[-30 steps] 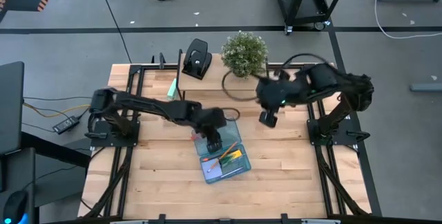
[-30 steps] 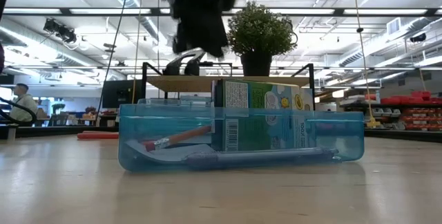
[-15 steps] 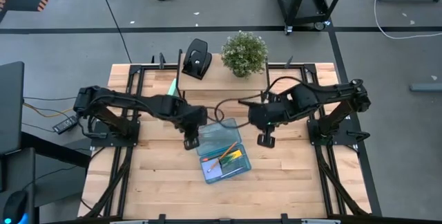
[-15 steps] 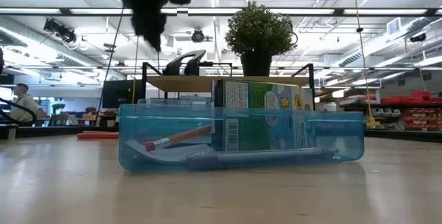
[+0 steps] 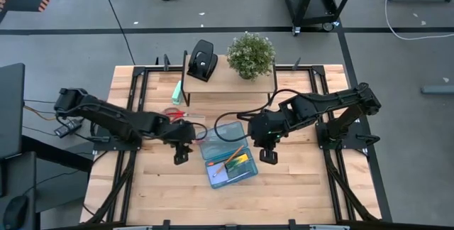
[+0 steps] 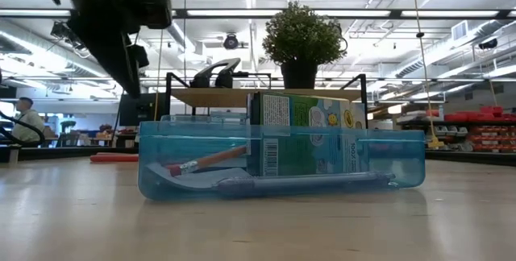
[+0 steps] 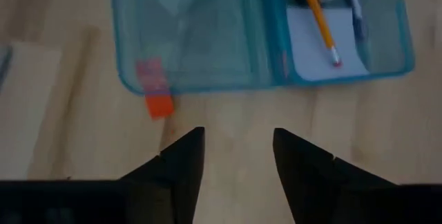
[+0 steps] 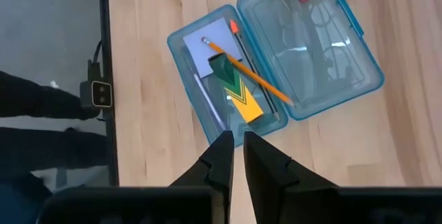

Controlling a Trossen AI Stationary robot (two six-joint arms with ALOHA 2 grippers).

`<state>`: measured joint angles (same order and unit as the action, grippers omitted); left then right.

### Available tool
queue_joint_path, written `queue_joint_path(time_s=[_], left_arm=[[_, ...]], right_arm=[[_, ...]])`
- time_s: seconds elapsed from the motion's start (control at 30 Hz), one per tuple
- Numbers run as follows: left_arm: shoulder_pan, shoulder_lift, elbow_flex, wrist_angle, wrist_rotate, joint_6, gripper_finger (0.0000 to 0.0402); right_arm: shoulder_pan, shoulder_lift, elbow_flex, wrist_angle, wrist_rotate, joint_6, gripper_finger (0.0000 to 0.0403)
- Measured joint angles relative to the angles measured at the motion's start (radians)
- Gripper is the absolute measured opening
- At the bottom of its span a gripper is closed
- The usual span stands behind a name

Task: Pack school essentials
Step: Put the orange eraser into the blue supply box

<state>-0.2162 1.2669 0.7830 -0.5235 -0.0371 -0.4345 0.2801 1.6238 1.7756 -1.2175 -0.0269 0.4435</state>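
Note:
An open clear-blue case (image 5: 228, 155) lies mid-table with its lid (image 7: 197, 37) flat beside its base (image 8: 222, 92). The base holds a pale blue note pad (image 7: 319, 61), an orange pencil (image 8: 252, 75), a yellow-green crayon box (image 8: 236, 94) and a pen (image 8: 207, 110). A small orange piece (image 7: 159, 104) lies at the lid's corner. Red-handled scissors (image 5: 176, 116) lie on the table left of the case. My left gripper (image 5: 180, 153) is open and empty left of the case. My right gripper (image 5: 268, 156) is shut and empty right of it.
A raised shelf at the table's far side carries a black hole punch (image 5: 202, 59) and a potted plant (image 5: 250, 54). A mint-green block (image 5: 177, 91) leans at the shelf's left. A pale strip of the wooden table top shows near the lid. Bare wood shows toward the near edge.
My left gripper has drawn back from above the case toward the table's left edge. My right gripper has come from the far side, by the plant, toward the near edge and stands beside the case's right side. The case and its contents have kept still.

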Motion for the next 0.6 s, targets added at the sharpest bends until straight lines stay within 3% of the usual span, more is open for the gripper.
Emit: queue_joint_path(time_s=[0.33, 0.6], left_arm=[[-0.066, -0.031, -0.26, 0.218, -0.207, -0.105, 0.0216], [-0.079, -0.031, -0.31, 0.353, -0.363, -0.05, 0.0234]], right_arm=[[-0.002, -0.025, 0.002, -0.007, 0.0, 0.066, 0.0041], [-0.002, -0.031, 0.002, -0.007, 0.0, 0.062, 0.0041]])
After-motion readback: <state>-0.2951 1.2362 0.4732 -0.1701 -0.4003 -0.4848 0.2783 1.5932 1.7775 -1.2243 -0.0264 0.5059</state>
